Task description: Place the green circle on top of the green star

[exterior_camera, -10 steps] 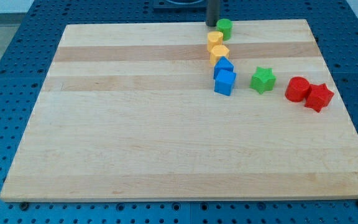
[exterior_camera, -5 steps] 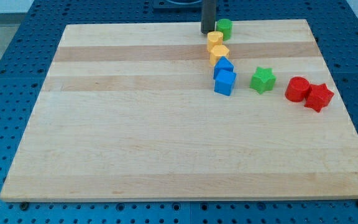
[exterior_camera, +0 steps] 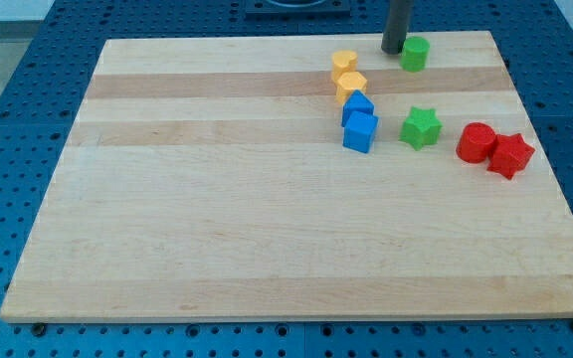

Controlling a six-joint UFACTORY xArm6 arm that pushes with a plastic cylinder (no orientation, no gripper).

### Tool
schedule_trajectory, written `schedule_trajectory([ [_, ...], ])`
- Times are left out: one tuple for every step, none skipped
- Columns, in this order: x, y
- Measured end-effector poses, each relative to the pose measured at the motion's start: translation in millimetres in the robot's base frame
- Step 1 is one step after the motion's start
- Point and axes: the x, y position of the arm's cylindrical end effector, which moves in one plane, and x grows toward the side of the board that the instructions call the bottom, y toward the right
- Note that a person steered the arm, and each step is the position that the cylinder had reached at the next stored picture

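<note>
The green circle (exterior_camera: 415, 54) stands near the view's top edge of the wooden board (exterior_camera: 217, 219), right of centre. My tip (exterior_camera: 394, 51) is right against its left side. The green star (exterior_camera: 421, 127) lies lower down, almost straight below the circle toward the view's bottom, with a gap of bare board between them.
Two yellow blocks (exterior_camera: 346, 76) and two blue blocks (exterior_camera: 359, 121) form a line left of the green star. A red cylinder (exterior_camera: 477, 142) and a red star (exterior_camera: 510, 154) sit touching at the view's right. The board's top edge is close behind the circle.
My tip has swept to the view's right along the top edge, and the green circle has slid right with it, away from the yellow blocks. The other blocks have not moved.
</note>
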Motion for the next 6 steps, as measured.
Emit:
schedule_trajectory([
  [-18.3,0.0],
  [-33.8,4.5],
  [-29.3,4.5],
  [-3.3,4.5],
  [21.4,8.7],
  [27.2,16.1],
])
